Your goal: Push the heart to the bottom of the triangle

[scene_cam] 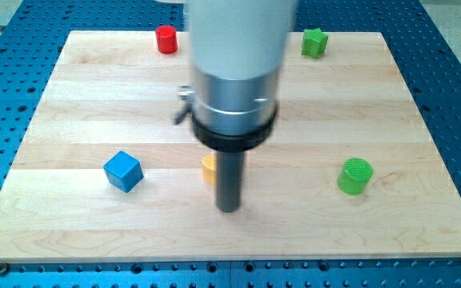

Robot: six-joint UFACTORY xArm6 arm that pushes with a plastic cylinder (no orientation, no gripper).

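My tip rests on the wooden board below its middle. A yellow block shows just to the left of the rod, mostly hidden behind it; its shape cannot be made out. The tip sits slightly below and to the right of it, very close. No block with a clear heart or triangle shape shows. The arm's wide grey body hides the board's upper middle.
A blue cube lies at the left. A green cylinder lies at the right. A red cylinder stands at the top left and a green star-shaped block at the top right. The wooden board lies on a blue perforated table.
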